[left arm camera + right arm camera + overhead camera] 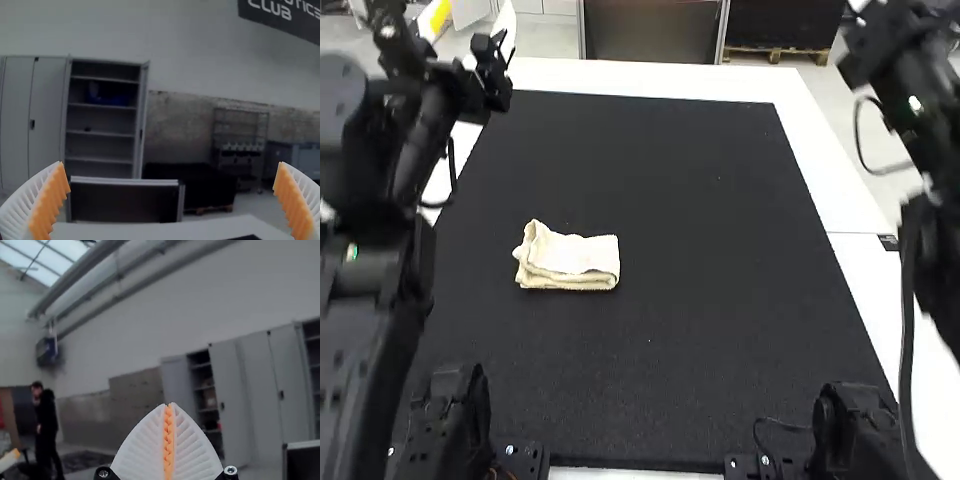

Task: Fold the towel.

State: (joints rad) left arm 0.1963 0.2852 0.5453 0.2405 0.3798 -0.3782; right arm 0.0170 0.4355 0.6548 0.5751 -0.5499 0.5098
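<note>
Folded into a small, thick bundle, the cream towel lies on the black mat, left of the mat's middle in the high view. Its left end is loosely rumpled and rises to a soft peak; the right end is squarer, and layered edges show along the near side. How many layers there are I can't tell – the underside and the inner folds are hidden.

The left gripper is up past the mat's far left corner, partly cut by the high view's top edge; its ribbed white fingers with orange pads stand wide apart, with nothing between them. The right gripper is at the far right, blurred and cropped in the high view; from its wrist, the fingers meet pad to pad, holding nothing.

The left arm hides part of the mat's left edge – and of the white table there.
</note>
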